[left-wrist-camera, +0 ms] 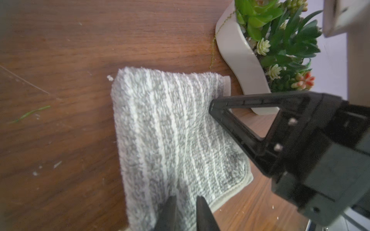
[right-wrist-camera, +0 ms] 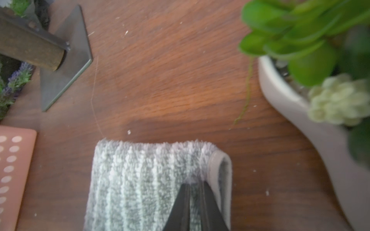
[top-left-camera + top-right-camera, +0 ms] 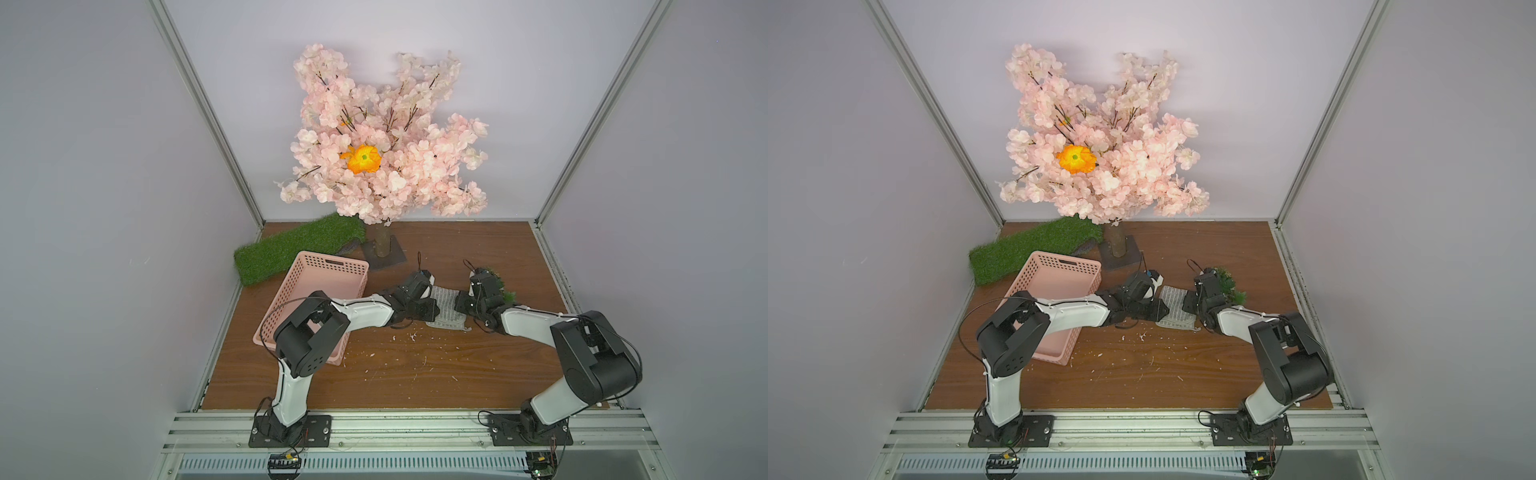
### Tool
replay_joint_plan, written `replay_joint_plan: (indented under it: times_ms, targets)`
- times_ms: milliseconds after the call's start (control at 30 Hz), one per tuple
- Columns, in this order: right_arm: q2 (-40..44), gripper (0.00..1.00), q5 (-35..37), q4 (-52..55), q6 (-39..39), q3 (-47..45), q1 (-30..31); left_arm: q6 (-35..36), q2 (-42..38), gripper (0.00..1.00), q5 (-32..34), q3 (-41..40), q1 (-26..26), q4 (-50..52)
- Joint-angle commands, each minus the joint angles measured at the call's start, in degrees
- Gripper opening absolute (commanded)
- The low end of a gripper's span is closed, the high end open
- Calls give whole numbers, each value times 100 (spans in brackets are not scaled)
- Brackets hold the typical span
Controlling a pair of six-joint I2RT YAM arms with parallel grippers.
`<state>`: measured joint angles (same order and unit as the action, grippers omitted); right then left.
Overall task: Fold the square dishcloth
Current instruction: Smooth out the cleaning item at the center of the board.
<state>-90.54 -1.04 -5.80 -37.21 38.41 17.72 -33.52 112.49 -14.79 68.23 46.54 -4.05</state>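
My two arms rise from their bases at the near edge of the wooden table [image 3: 415, 374]. They bend at the raised elbows and reach forward and inward. Both forearms run low and the two wrists face each other. My left forearm passes over the right rim of the pink basket [image 3: 328, 282], which stands by the left edge.

The square dishcloth [image 3: 444, 309] lies on the table between my wrists, a little right of the middle and nearer to the far edge than to the near one. It is already folded over: in the right wrist view the grey hem [image 2: 215, 166] curls around at one corner.

My left gripper [image 1: 186, 200] is clenched on the cloth, and the striped pile fills the narrow gap between the fingers. My right gripper [image 2: 195, 186] pinches the cloth too, just beside the hem, and the pile puckers at the fingertips. The white planter with succulents [image 1: 238, 54] stands near the cloth, toward the right edge, not touching it.
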Motion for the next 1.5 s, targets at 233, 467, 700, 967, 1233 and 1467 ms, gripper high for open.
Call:
replay_joint_plan:
  times_ms: [233, 467, 700, 967, 1233, 1467]
  targets:
    - [-329, 15, 60, -292, 85, 11, -159, 58, 219, 21, -52, -214, -67, 63]
    - [-220, 18, -354, -309, 242, 35, -159, -26, 289, 21, -396, -392, -67, -142]
    - [708, 20, -356, 185, 265, -54, -145, -28, 11, 25, -373, -110, -69, -241]
    - [1387, 21, -673, 18, -130, -618, -141, 153, 50, 26, -148, 473, -192, -164]
    - [1621, 19, -887, -324, -469, -1216, -82, 372, 533, 26, -29, 1056, -359, -110]
    - [1536, 19, -822, -383, -485, -1487, -84, 247, 1116, 24, -146, 1318, -469, -332]
